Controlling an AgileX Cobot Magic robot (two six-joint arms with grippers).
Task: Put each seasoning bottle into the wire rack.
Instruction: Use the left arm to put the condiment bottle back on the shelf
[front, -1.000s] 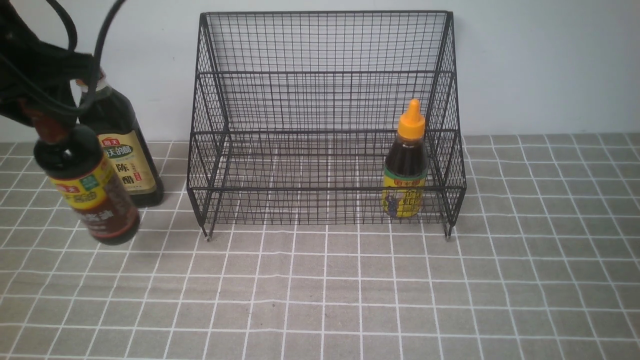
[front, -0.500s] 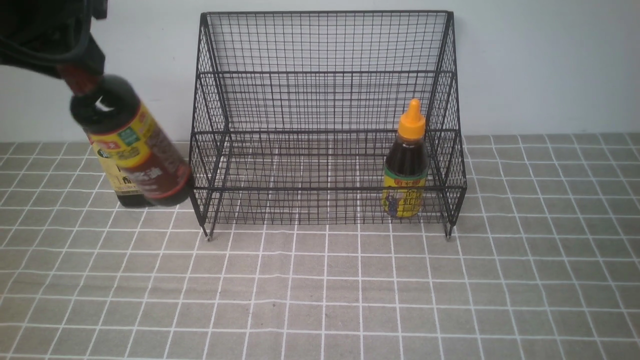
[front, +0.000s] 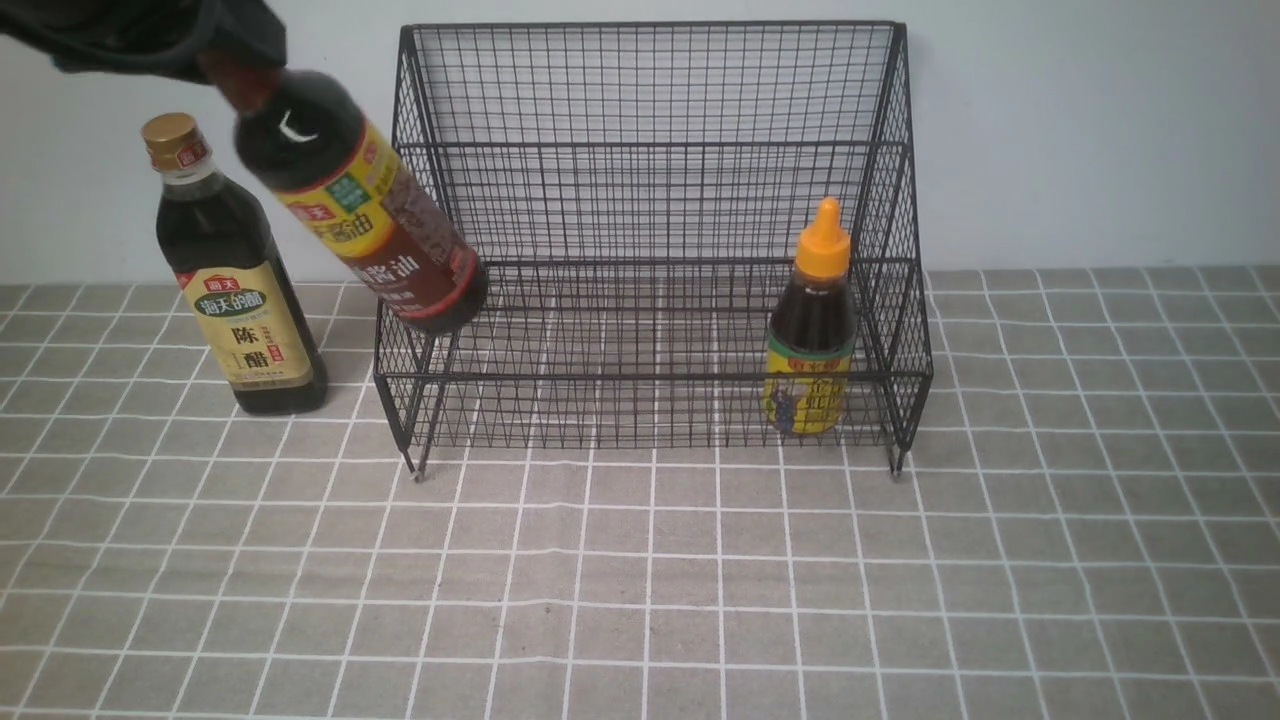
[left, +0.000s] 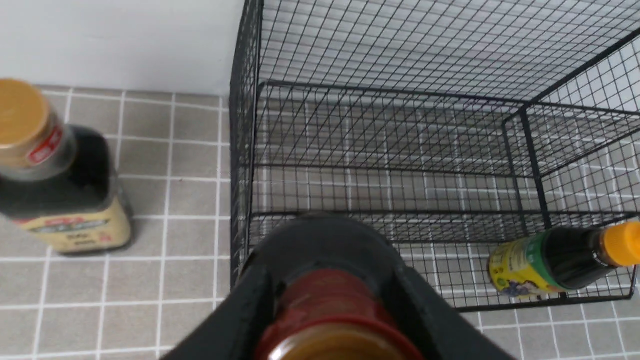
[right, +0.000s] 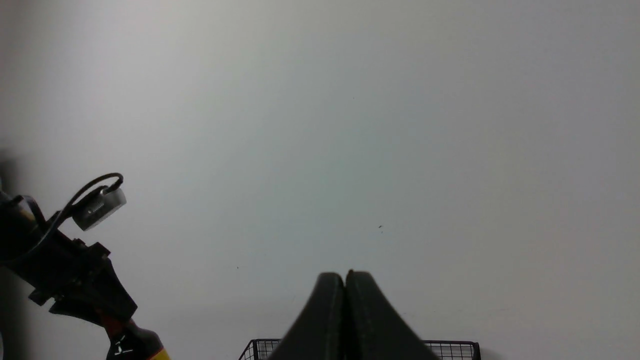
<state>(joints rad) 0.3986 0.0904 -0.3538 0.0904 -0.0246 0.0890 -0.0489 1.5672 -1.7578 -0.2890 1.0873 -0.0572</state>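
Observation:
My left gripper (front: 238, 80) is shut on the red-brown neck of a tall dark seasoning bottle (front: 365, 220) with a yellow-red label. The bottle hangs tilted in the air, its base against the wire rack's (front: 650, 146) left side at upper-tier height. In the left wrist view the jaws (left: 330, 280) clamp that neck (left: 325, 305) above the rack's left wall (left: 240, 150). A gold-capped bottle (front: 240, 300) stands upright on the table, left of the rack. A short bottle with an orange nozzle (front: 812, 340) stands in the rack's lower tier, right end. My right gripper (right: 345, 280) is shut and empty, raised facing the wall.
The table wears a grey checked cloth (front: 640, 580). A white wall (front: 1090, 130) rises right behind the rack. The left arm with its cable (right: 75, 275) shows in the right wrist view, above the rack's top edge (right: 450, 344).
My left gripper has risen and moved right with the tall bottle, from low at the table's left up to the rack's left side. The gold-capped bottle is uncovered.

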